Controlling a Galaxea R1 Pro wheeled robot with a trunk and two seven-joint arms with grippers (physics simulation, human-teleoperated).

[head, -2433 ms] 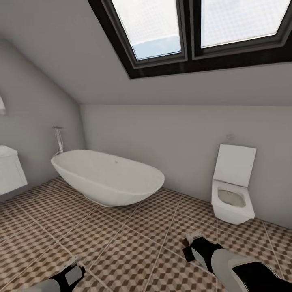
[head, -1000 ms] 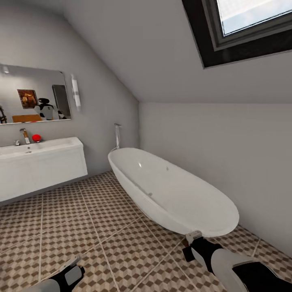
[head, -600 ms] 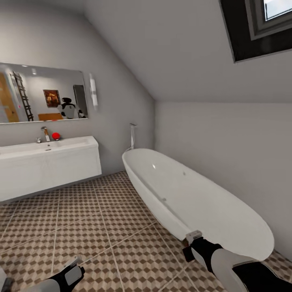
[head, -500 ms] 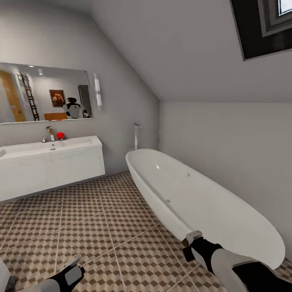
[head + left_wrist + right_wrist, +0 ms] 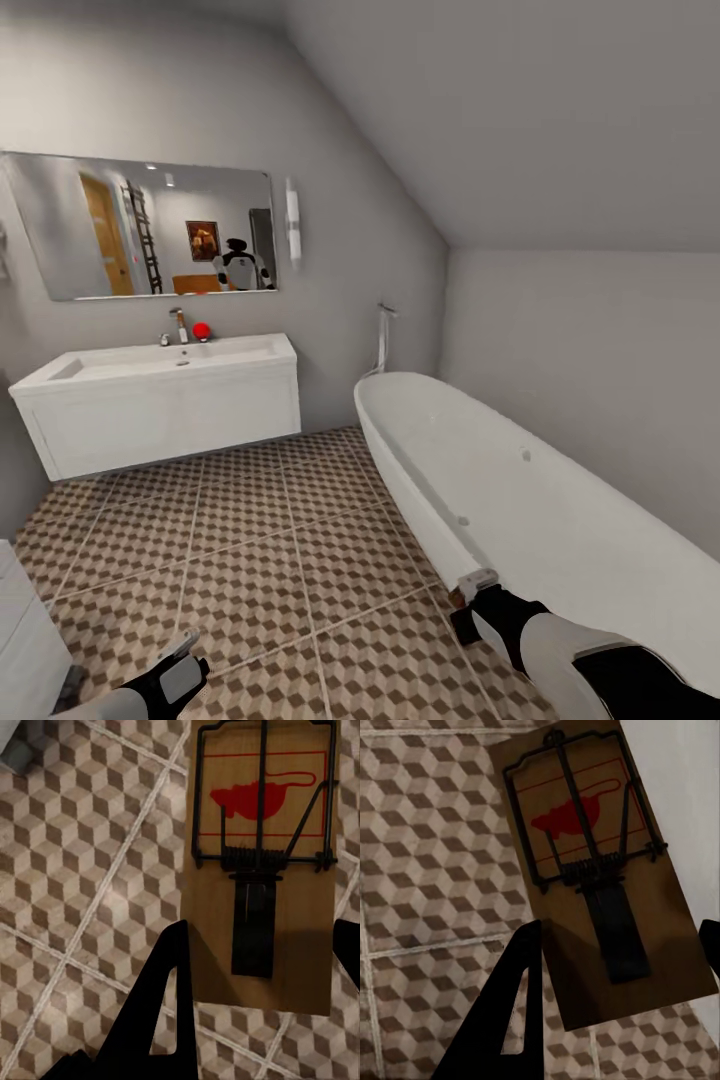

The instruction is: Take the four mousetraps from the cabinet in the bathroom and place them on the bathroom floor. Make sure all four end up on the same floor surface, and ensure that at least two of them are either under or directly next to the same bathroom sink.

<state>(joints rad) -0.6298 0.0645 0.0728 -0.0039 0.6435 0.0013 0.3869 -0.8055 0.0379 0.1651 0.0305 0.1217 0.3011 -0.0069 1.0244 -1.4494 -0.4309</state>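
- Mousetraps: we see one mousetrap (image 5: 259, 870) in the left wrist view, a brown wooden slab with a dark wire frame, a coil spring and a red mouse print, held flat between the dark fingers (image 5: 161, 1012) of the left gripper (image 5: 262, 1001), which is clamped on its near end.
- A second mousetrap (image 5: 600, 870) sits the same way in the right wrist view, tilted across the frame and clenched by the right gripper (image 5: 619, 1001), one dark finger (image 5: 514, 1009) at the lower left of that frame.
- Behind both traps lies the bathroom floor (image 5: 260, 560), tiled in a brown, beige and white cube pattern with pale grout lines; neither trap touches it.
- In the head view the left gripper (image 5: 180, 665) shows at the lower left of the frame and the right gripper (image 5: 470, 595) at the lower right, a small brown edge of its trap just visible at the tip.
- The bathroom sink (image 5: 165, 360) stands at the middle left of the head view, a wide white basin on a white vanity unit (image 5: 170, 415), with a chrome tap (image 5: 180, 325) and a small red object (image 5: 201, 330) at its back edge.
- Above it hangs a mirror (image 5: 140, 225) showing the robot's reflection.
- A white bathtub (image 5: 530, 500) runs from the centre to the lower right, close beside the right gripper.
- A pale white object (image 5: 25, 640) cuts into the lower left corner; we cannot tell what it is.
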